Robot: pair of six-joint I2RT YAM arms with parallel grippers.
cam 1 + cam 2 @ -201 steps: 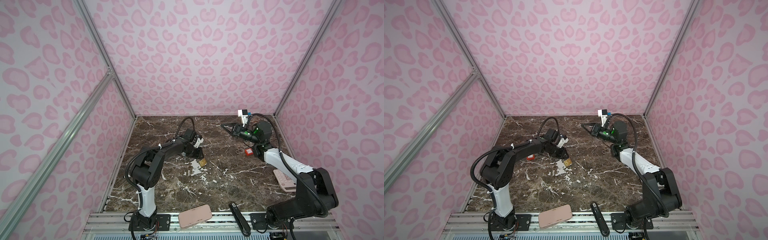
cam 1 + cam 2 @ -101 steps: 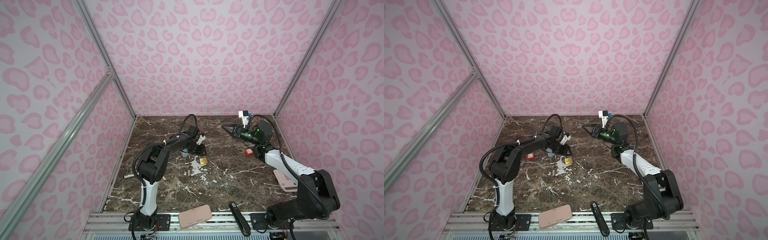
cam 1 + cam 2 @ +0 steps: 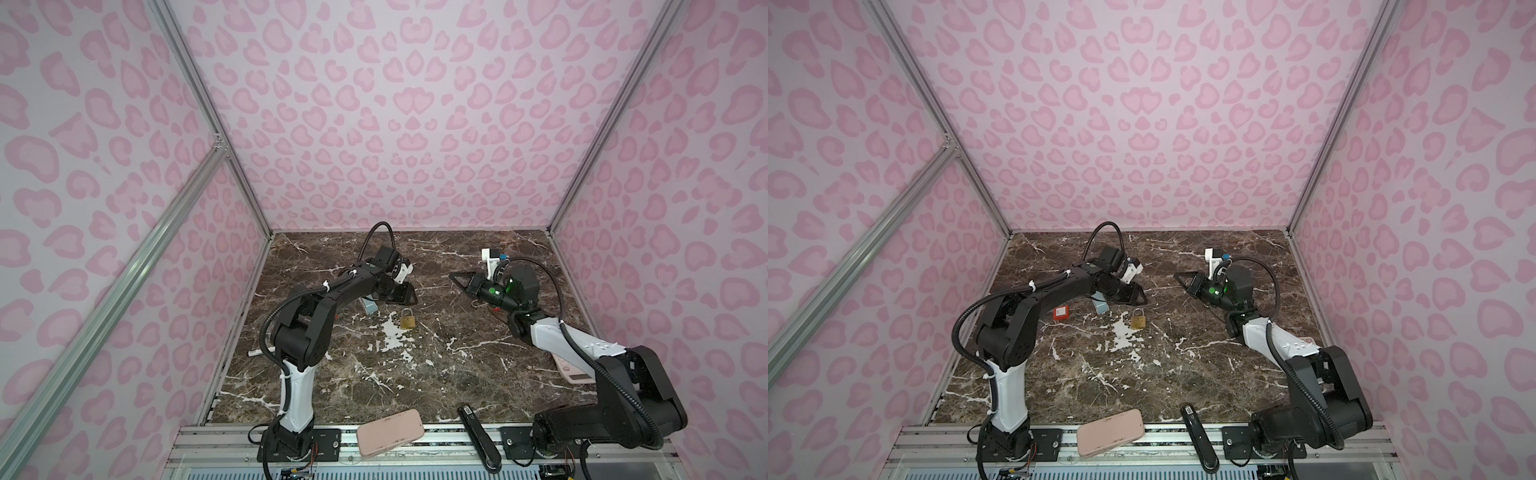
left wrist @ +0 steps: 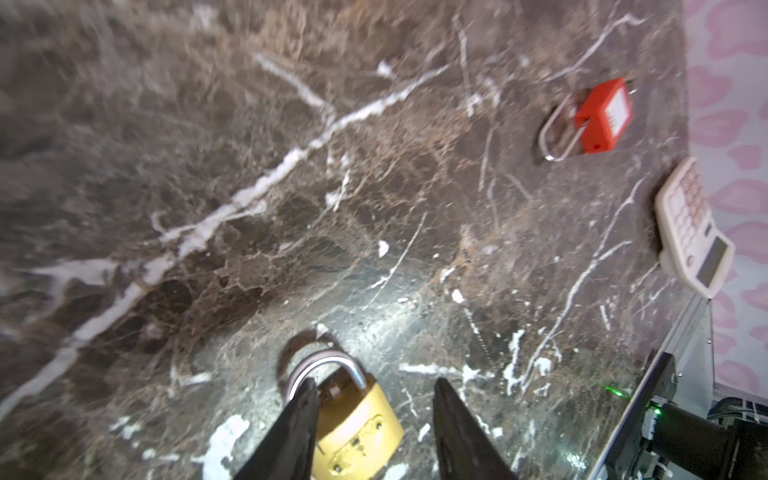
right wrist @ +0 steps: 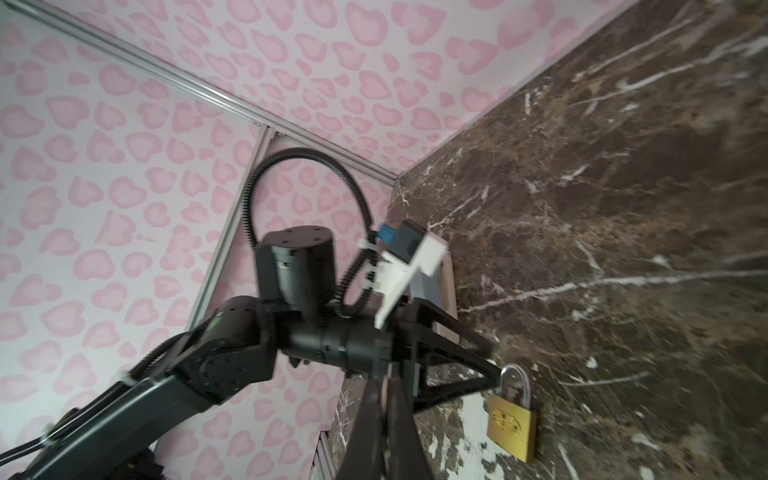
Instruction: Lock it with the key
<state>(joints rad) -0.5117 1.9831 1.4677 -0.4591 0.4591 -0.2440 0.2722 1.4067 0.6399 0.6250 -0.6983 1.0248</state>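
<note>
Lying flat on the dark marble surface, a brass padlock has its shackle end turned toward the left gripper. That gripper hovers low just behind the padlock with its jaws parted, gripping nothing. In the left wrist view the lock's body shows between the two fingers, so the gripper seems lined up to take or steady it. The right gripper hangs well to the right of the padlock and appears raised off the surface. Its jaws are pressed together, and whether a key is pinched there cannot be told. No key shows plainly. Farther right of the brass padlock lie a red padlock and a calculator.
</note>
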